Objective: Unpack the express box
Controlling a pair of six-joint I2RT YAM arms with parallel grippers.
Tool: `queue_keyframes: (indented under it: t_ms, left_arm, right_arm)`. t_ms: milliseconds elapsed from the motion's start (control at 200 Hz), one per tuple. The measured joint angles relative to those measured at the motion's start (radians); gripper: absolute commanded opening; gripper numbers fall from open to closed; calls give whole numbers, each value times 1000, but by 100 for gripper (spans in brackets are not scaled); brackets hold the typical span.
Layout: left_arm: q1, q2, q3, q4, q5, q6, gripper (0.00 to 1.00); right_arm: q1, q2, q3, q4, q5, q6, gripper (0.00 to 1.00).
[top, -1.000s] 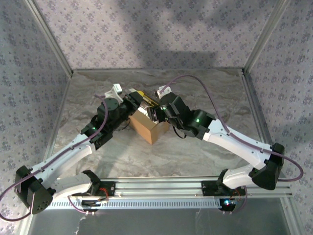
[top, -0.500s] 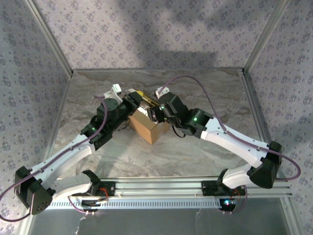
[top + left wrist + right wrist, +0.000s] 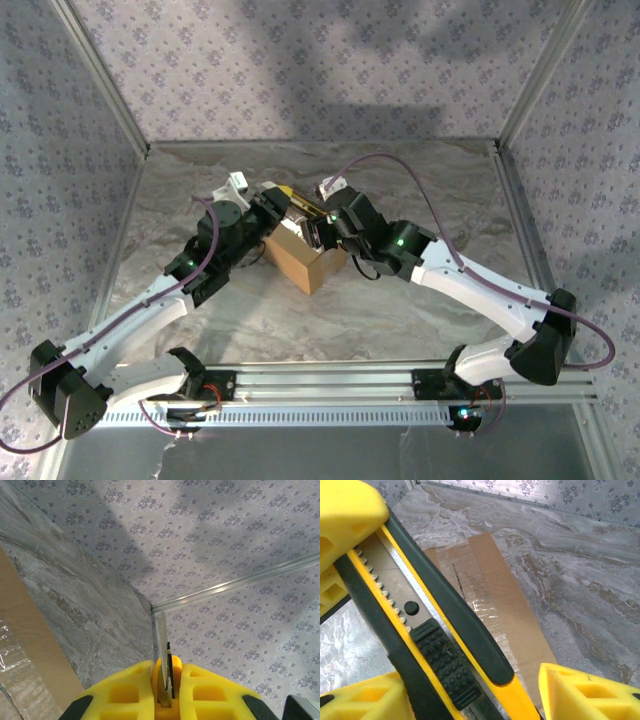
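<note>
The express box (image 3: 305, 262), a brown carton, stands mid-table; its taped top (image 3: 490, 590) lies under both grippers, and one edge of it (image 3: 20, 655) runs down the left of the left wrist view. My left gripper (image 3: 272, 205) is shut on a yellow-and-black utility knife (image 3: 290, 205) above the box, and the bare blade (image 3: 162, 640) sticks out between its yellow fingers (image 3: 125, 690). My right gripper (image 3: 318, 232) is open around the knife's handle (image 3: 435, 630). A gap shows between the handle and its right finger (image 3: 585, 690).
The table (image 3: 400, 180) is covered in a grey-brown marble pattern. Patterned walls with metal corner posts (image 3: 110, 90) close in the back and sides. A rail (image 3: 340, 385) carrying both arm bases runs along the near edge.
The right gripper has closed slightly. The left arm and the box have not moved.
</note>
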Motion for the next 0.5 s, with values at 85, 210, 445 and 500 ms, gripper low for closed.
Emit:
queue_keyframes:
  t_ms: [85, 210, 445, 500]
  left_arm:
    - [0, 0, 0, 0, 0, 0, 0]
    - [2, 0, -2, 0, -2, 0, 0]
    - [2, 0, -7, 0, -2, -1, 0]
    - [2, 0, -8, -1, -3, -3, 0]
  right_arm:
    - [2, 0, 0, -3, -7, -11, 46]
    - [6, 0, 0, -11, -24, -29, 33]
    - [8, 0, 0, -18, -25, -36, 11]
    - [8, 0, 0, -19, -25, -36, 9]
